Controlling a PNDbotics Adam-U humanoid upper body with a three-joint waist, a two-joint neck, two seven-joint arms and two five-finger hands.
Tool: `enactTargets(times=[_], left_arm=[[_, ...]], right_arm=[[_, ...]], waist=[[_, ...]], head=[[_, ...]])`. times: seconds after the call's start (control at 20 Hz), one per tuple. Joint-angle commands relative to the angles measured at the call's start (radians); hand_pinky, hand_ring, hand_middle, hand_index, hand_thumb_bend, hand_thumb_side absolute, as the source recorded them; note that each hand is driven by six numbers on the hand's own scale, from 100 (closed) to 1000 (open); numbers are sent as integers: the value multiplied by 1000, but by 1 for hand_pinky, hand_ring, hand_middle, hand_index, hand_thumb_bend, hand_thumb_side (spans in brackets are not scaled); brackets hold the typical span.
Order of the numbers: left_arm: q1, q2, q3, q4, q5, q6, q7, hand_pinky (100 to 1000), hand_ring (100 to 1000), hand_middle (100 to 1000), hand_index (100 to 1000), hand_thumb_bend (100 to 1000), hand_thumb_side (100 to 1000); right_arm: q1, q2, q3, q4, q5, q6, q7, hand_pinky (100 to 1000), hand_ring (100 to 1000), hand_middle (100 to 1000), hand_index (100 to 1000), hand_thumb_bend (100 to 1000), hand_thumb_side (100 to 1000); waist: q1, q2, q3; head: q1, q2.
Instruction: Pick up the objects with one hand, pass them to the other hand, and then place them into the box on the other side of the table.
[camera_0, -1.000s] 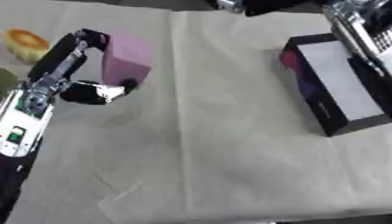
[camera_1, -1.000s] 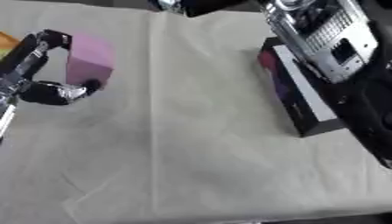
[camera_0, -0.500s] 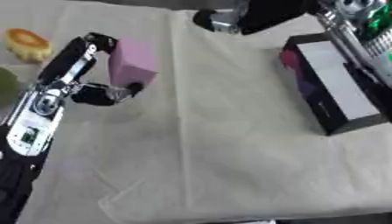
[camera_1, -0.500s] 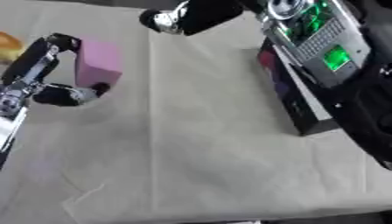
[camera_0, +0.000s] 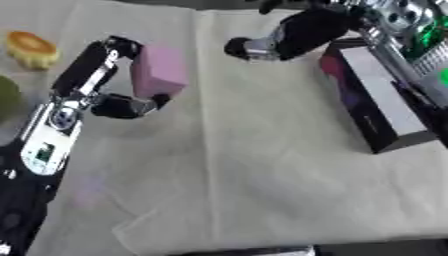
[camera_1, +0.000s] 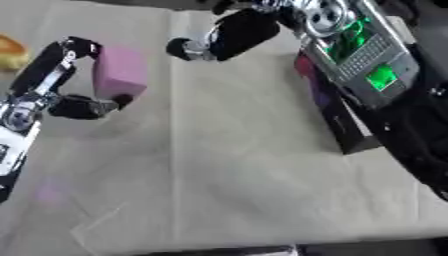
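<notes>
1. Pink block (camera_0: 159, 70) sits in my left hand (camera_0: 112, 80), up over the cloth-covered table (camera_0: 262, 170) on the left side.
2. My fingers (camera_0: 96, 62) curl round the far side of the block and my thumb (camera_0: 131, 106) presses its near side, so the hand is clamped on it.
3. My right hand (camera_0: 280, 37) reaches in from the top, well apart from the block. Its fingers are apart.
4. I see the dark box (camera_0: 378, 100) on the right side, with something dark pink on its left side.
5. I see an orange-yellow thing (camera_0: 30, 47) at the far left.
</notes>
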Motion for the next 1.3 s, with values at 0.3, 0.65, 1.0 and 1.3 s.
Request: enactTargets(times=[0.3, 0.65, 1.0, 1.3], left_arm=[[-26, -33, 2, -23, -19, 6, 9, 681, 603, 416, 379, 100, 344], [-39, -72, -8, -35, -22, 12, -6, 680, 602, 415, 380, 100, 355], [-50, -94, -14, -36, -37, 7, -12, 680, 603, 417, 384, 100, 330], [-55, -104, -24, -38, -51, -8, -13, 681, 604, 419, 386, 100, 300]], right_arm=[[-7, 2, 1, -12, 29, 6, 32, 776, 845, 925, 932, 511, 217], [-14, 20, 15, -12, 40, 17, 55, 776, 847, 928, 934, 504, 223], [-15, 26, 23, -12, 47, 19, 72, 776, 851, 929, 935, 501, 231], [-14, 31, 30, -12, 50, 23, 84, 776, 856, 929, 936, 499, 239]], waist=[[-11, -19, 8], [-14, -13, 22], [-13, -8, 28], [-12, -5, 31]], head=[[-8, 1], [-34, 1], [-45, 1], [-54, -1]])
